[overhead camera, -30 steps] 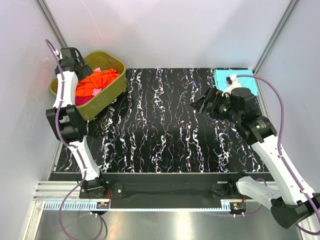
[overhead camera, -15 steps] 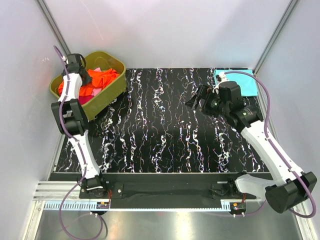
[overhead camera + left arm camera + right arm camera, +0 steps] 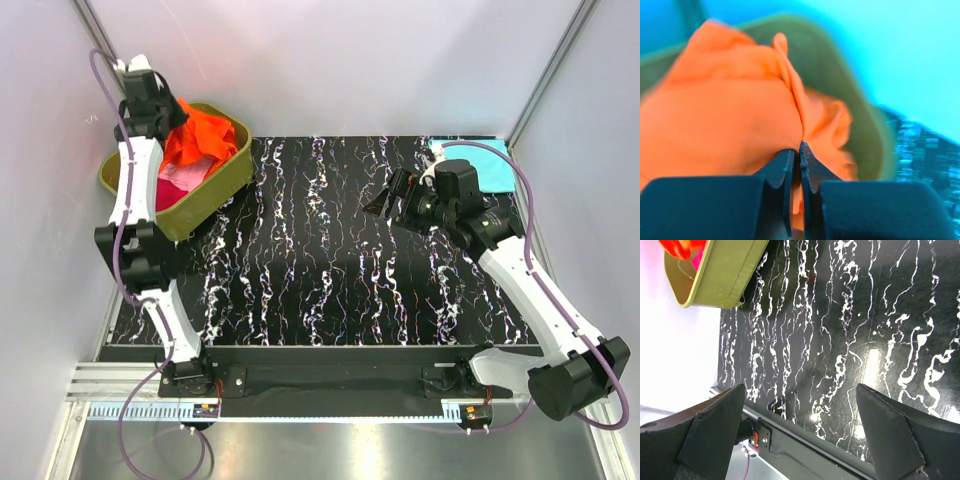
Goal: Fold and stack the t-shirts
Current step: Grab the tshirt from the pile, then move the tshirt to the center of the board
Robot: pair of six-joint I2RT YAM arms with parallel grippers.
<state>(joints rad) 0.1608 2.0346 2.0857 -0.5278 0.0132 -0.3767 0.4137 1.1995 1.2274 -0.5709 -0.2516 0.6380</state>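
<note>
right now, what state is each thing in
left gripper, jaws shut on orange t-shirt
right gripper, jaws wide open, holding nothing
orange t-shirt, bunched, partly lifted by the left gripper, the rest still in the tub
pink t-shirt, crumpled in the tub
teal t-shirt, flat on the table's far right corner
tub, upright, open top

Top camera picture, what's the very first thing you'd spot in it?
The bright orange t-shirt jumps out first: it is partly lifted out of the olive-green tub at the far left, pinched in the shut left gripper. Next comes the black table with white streaks, with the open right gripper hovering over it. A teal t-shirt lies flat in the far right corner.
</note>
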